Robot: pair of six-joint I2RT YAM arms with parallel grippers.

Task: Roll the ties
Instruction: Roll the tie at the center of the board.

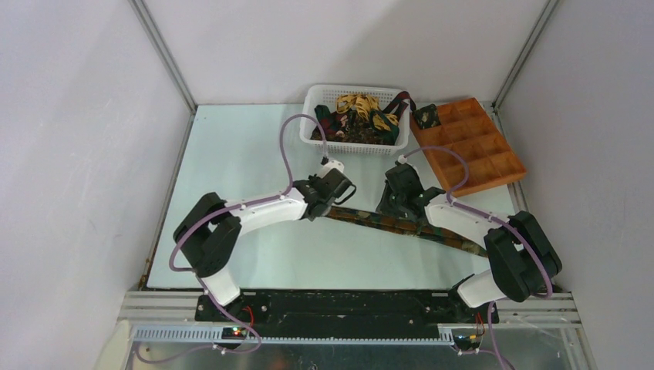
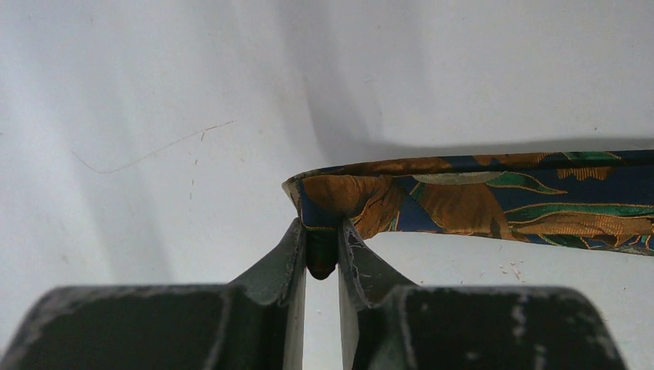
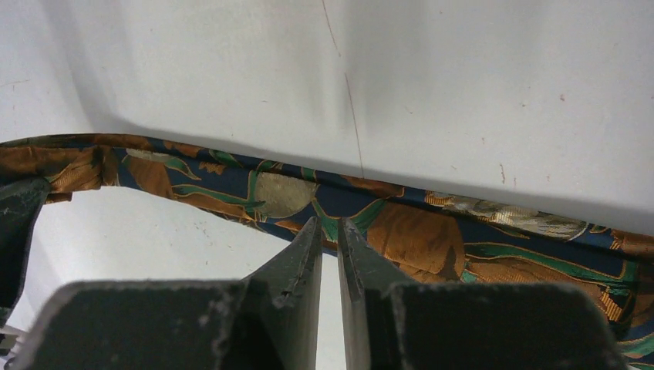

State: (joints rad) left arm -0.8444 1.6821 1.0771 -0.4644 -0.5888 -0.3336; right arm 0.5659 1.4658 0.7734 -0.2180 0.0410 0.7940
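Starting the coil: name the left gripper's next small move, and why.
Probably turn the tip over toward the right gripper: the left gripper is shut on the end of the navy, green and orange patterned fabric necktie, not yet rolled.

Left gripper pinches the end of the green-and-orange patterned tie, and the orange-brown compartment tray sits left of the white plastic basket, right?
No: the top external view shows the orange-brown compartment tray right of the white plastic basket. The left gripper does pinch the end of the green-and-orange patterned tie.
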